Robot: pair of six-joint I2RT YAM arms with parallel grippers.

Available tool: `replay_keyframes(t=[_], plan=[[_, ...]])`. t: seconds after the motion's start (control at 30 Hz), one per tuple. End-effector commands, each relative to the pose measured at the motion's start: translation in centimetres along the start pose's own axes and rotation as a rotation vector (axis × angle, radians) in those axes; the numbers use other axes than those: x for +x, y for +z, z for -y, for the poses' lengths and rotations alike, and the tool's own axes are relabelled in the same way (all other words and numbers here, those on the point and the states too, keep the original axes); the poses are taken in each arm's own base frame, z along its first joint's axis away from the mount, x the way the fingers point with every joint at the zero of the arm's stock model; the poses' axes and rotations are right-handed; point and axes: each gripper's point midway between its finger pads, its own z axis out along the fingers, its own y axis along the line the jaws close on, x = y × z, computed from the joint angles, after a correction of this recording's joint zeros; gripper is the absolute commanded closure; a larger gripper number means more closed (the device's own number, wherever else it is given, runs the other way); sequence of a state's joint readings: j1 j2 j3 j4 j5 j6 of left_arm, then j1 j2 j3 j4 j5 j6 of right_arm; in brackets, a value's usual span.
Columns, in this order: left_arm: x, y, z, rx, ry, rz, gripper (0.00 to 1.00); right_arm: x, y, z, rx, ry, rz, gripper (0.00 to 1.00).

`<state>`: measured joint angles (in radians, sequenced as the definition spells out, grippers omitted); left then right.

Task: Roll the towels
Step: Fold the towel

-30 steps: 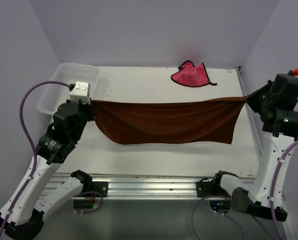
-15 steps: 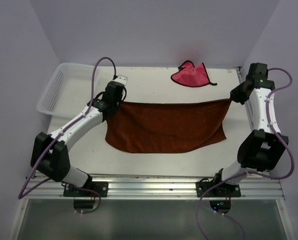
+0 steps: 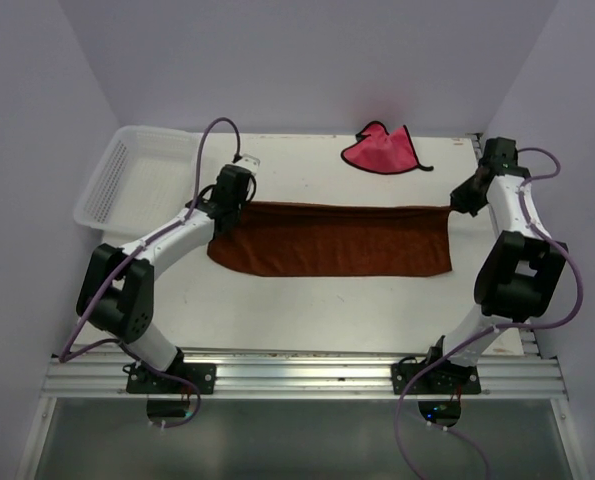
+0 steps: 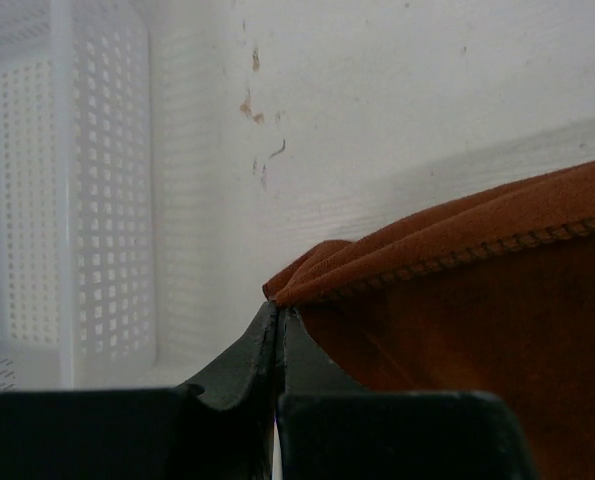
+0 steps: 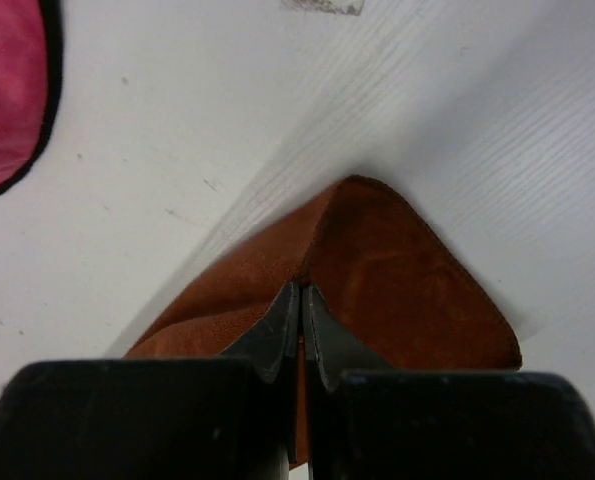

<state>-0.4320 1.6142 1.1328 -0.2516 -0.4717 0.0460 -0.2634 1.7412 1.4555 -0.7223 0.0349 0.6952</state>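
basket (image 3: 127,175) far left, both towels outside it | rust towel (image 3: 332,240) mid-table, far edge held up, a narrower strip than half a second ago | left gripper (image 4: 277,315) and right gripper (image 5: 300,295) clamped on its far corners | pink towel (image 3: 380,150) far, right of centre

Robot lab test cell, judging by plain lilac walls (image 3: 277,60) boxing in a white table (image 3: 307,310), an aluminium rail (image 3: 307,375) carrying bolted arm bases (image 3: 167,378), and loose purple cables (image 3: 220,121).

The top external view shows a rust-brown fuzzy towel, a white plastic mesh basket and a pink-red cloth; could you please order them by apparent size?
Rust-brown fuzzy towel, largest.
White plastic mesh basket, somewhat smaller.
Pink-red cloth, clearly smallest.
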Motion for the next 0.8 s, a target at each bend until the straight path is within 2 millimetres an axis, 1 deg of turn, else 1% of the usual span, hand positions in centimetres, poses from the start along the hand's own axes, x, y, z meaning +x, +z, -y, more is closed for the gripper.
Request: replay_keyframes(t=[0.0, 0.07, 0.1, 0.17, 0.2, 0.4, 0.47, 0.5, 0.57, 0.6, 0.67, 0.7, 0.77], plan=[[1.1, -0.1, -0.5, -0.015, -0.002, -0.005, 1.0, -0.3, -0.7, 0.8, -0.001, -0.022, 0.032, 1.0], [1.6, -0.5, -0.6, -0.014, -0.006, -0.012, 1.0, 0.0, -0.9, 1.5, 0.015, -0.029, 0.031, 1.0], [2.3, -0.5, -0.5, -0.012, -0.005, -0.022, 1.0, 0.2, -1.2, 1.9, 0.02, -0.032, 0.037, 1.0], [2.5, -0.8, -0.6, -0.012, -0.018, -0.018, 1.0, 0.3, -1.6, 2.4, 0.027, -0.034, 0.044, 1.0], [2.6, -1.0, -0.5, -0.008, -0.02, -0.017, 1.0, 0.3, -1.9, 2.6, 0.026, -0.034, 0.047, 1.0], [2.8, -1.8, -0.7, 0.004, -0.022, -0.019, 1.0, 1.6, -2.4, 4.7, 0.072, -0.055, 0.038, 1.0], [2.9, -2.0, -0.6, 0.01, -0.021, -0.021, 1.0, 1.8, -2.7, 5.1, 0.076, -0.063, 0.046, 1.0], [3.1, -2.0, -0.5, 0.017, -0.021, -0.025, 1.0, 2.3, -2.5, 5.6, 0.092, -0.067, 0.04, 1.0], [3.4, -2.1, -0.4, 0.023, -0.019, -0.032, 1.0, 2.6, -2.5, 6.0, 0.098, -0.074, 0.035, 1.0], [3.6, -2.1, -0.2, 0.026, -0.017, -0.037, 1.0, 3.2, -2.3, 6.4, 0.107, -0.078, 0.022, 1.0], [4.3, -2.1, 0.0, 0.029, -0.004, -0.056, 1.0, 3.5, -2.3, 6.7, 0.11, -0.082, 0.021, 1.0], [4.4, -2.1, 0.1, 0.023, 0.0, -0.059, 1.0, 4.1, -2.1, 7.2, 0.118, -0.088, 0.01, 1.0], [4.9, -2.0, 0.4, 0.022, 0.017, -0.078, 1.0, 4.3, -2.1, 7.6, 0.129, -0.096, 0.012, 1.0]])
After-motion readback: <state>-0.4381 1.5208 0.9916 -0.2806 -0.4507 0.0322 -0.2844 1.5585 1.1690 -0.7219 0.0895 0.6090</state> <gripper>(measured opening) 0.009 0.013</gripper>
